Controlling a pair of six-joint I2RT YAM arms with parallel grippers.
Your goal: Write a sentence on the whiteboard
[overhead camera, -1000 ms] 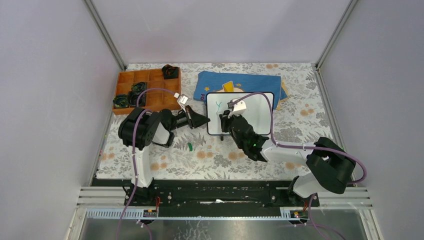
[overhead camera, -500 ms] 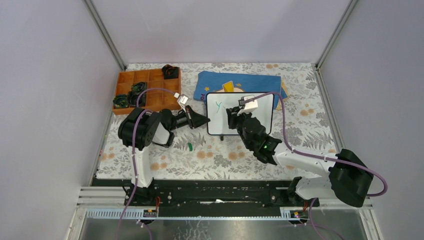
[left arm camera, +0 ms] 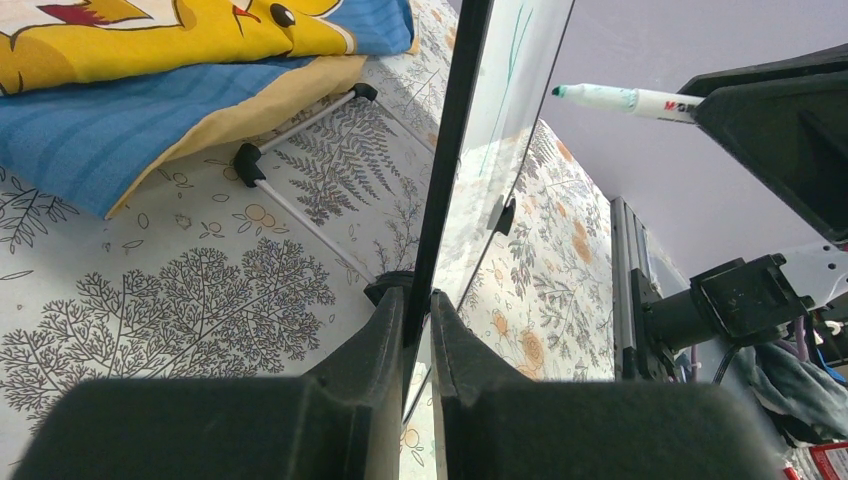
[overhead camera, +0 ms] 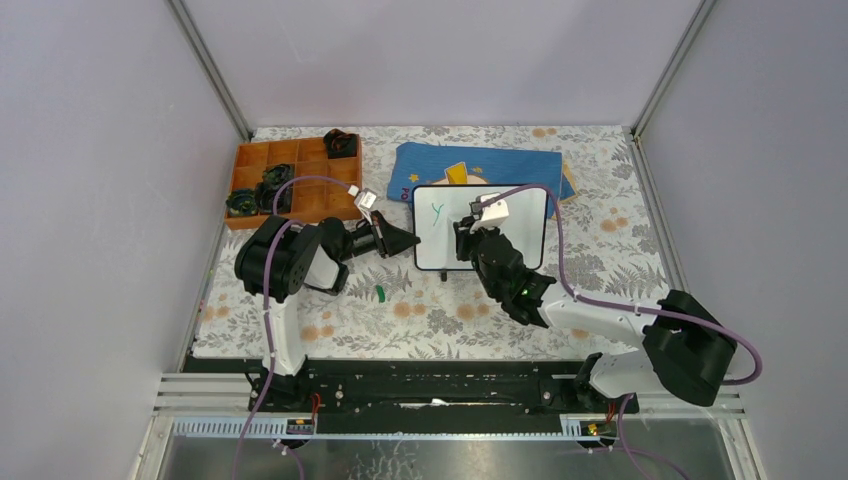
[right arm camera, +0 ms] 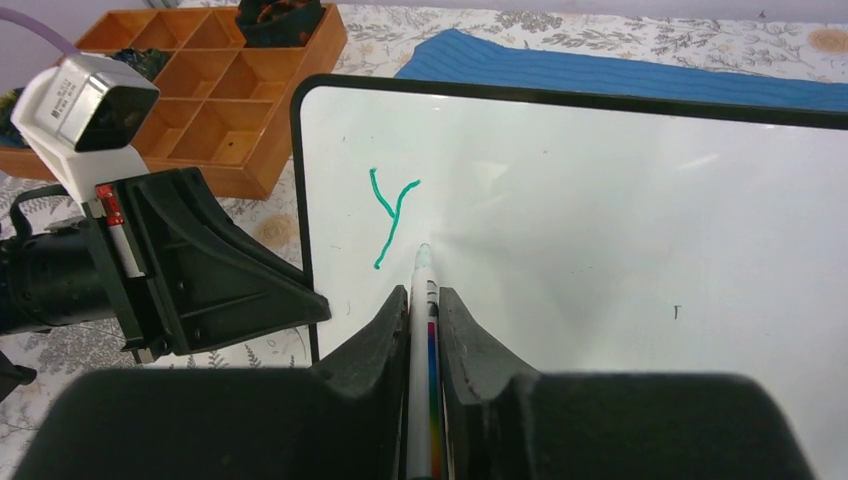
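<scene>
The left gripper (overhead camera: 398, 240) pinches the left edge of the whiteboard (overhead camera: 525, 225), which is propped mid-table just in front of the blue cloth (overhead camera: 480, 160). If that grip slips, the board could tip under pressure. The right gripper (right arm camera: 424, 298), closed on the marker (right arm camera: 421, 275), holds its tip just right of the green Y (right arm camera: 392, 212), where a crooked stroke could overlap it.

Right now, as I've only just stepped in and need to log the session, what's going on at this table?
Two arms are writing on a small whiteboard. The left gripper is clamped on the board's left edge, steadying it. The right gripper holds a green marker with its tip just right of the foot of a green Y, the only letter on the board. Whether the tip touches the surface is unclear. The rest of the sentence is not yet written.
</scene>
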